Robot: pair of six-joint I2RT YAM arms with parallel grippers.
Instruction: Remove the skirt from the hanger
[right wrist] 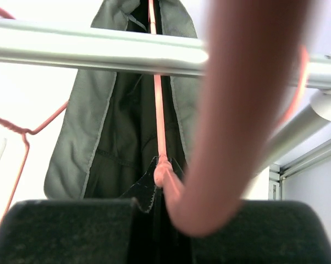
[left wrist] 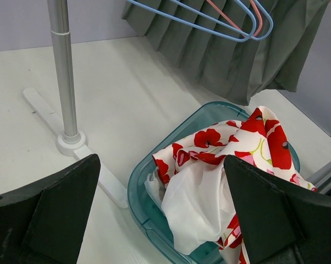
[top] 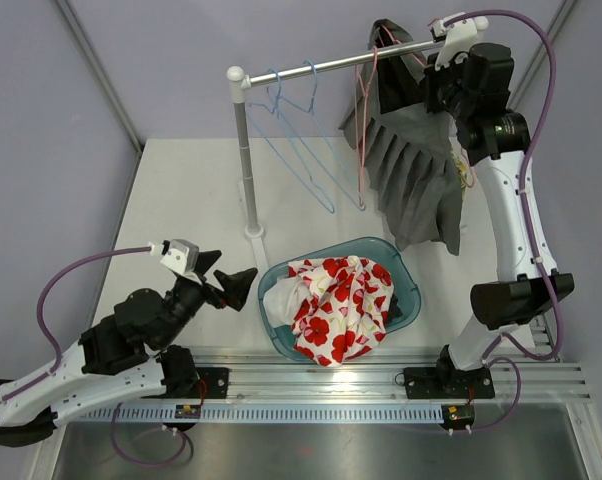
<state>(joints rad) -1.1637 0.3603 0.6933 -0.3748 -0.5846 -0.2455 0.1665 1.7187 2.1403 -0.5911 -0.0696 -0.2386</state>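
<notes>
Right end effector (top: 449, 90) clenched on the pink hanger (right wrist: 156, 110) at the rail (top: 361, 60); left end effector (top: 226, 278) released.
From above, one grey pleated skirt (top: 411, 180) hangs below the rail's right end, two blue hangers (top: 293, 125) left of it, and one teal basin (top: 406, 275) of floral cloth (top: 336, 305) sits on the tabletop (top: 181, 200) under the rail. The left wrist view shows wide-spread fingers (left wrist: 50, 214) touching nothing. The right wrist view shows the fingers (right wrist: 72, 231) pinching the hanger just under the rail.
</notes>
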